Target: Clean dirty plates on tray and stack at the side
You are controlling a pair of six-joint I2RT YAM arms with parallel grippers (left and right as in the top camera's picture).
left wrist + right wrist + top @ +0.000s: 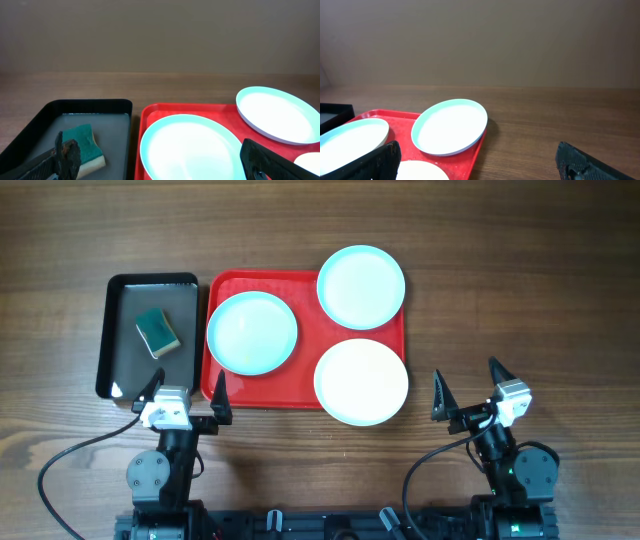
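Overhead view, task not started: nothing wiped, nothing stacked.

Left claw (188, 388) gapes wide, empty, at the near left corner of the tray (305, 295). Right claw (467, 380) is equally wide and empty, off the tray's near right corner, above bare surface (520, 270).

All three plates sit on the tray:
- left plate (252, 332)
- far-right plate (361, 286), overhanging the tray's far right corner
- near-right plate (361, 381), overhanging the right rim

No dirt discernible. Sponge (157, 331) lies untouched in the black tray (125, 365), just left of the tray. All wiping and stacking remains.
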